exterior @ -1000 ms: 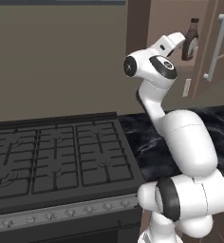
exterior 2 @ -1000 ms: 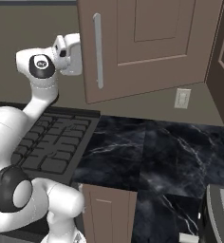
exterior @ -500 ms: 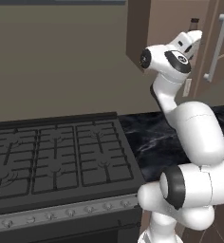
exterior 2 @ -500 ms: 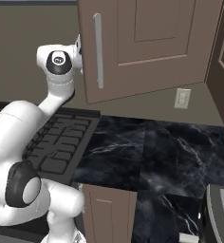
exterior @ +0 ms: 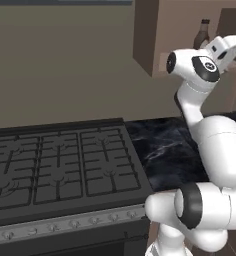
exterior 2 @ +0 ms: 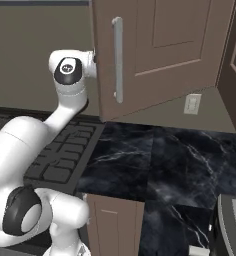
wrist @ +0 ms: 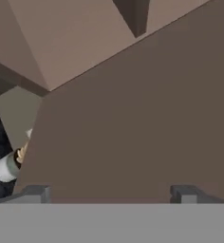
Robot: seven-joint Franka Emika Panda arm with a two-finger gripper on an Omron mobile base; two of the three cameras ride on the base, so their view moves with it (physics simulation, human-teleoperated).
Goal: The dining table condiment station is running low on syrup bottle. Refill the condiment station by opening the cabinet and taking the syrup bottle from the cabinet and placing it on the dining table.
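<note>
Gripper (wrist: 109, 192) spread wide, holding nothing, close against a brown panel of the cabinet (exterior 2: 155, 45). Syrup bottle (exterior: 202, 34) upright inside, door swung open.

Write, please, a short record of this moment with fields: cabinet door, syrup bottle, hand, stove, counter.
cabinet door: the cabinet door stands swung open, its silver bar handle vertical
syrup bottle: the syrup bottle stands upright inside the cabinet, just behind the hand
hand: the hand is open and empty, raised to cabinet height, facing brown wood at close range
stove: the black gas stove is bare, to the left of the arm
counter: the black marble counter lies below the open door
</note>
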